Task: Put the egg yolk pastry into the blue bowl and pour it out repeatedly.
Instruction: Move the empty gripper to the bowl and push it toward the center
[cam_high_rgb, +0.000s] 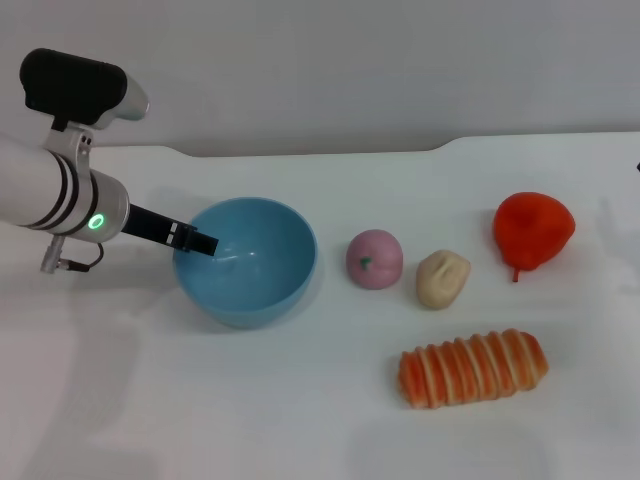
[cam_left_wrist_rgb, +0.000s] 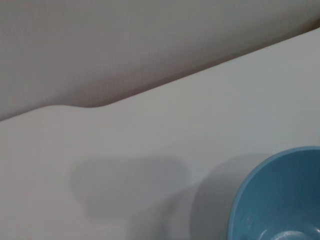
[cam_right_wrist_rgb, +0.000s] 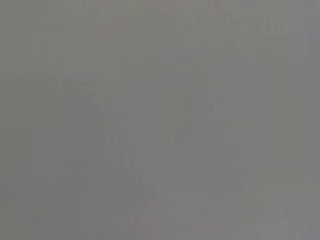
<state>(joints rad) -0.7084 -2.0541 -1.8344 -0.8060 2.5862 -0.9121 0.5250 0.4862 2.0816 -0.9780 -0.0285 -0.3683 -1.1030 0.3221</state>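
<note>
The blue bowl (cam_high_rgb: 246, 263) stands upright and empty, left of the table's middle; part of its rim (cam_left_wrist_rgb: 280, 200) shows in the left wrist view. My left gripper (cam_high_rgb: 196, 241) reaches in from the left and is open at the bowl's left rim, one black finger lying over the edge into the bowl. The egg yolk pastry (cam_high_rgb: 443, 278), a pale beige lump, lies on the table to the right of the bowl, well apart from it. My right gripper does not show in any view; the right wrist view is plain grey.
A pink ball (cam_high_rgb: 374, 259) sits between bowl and pastry. A red-orange fruit (cam_high_rgb: 533, 230) lies at the far right. A striped orange-and-cream bread (cam_high_rgb: 474, 367) lies in front of the pastry. The white table's back edge (cam_high_rgb: 320, 152) meets a grey wall.
</note>
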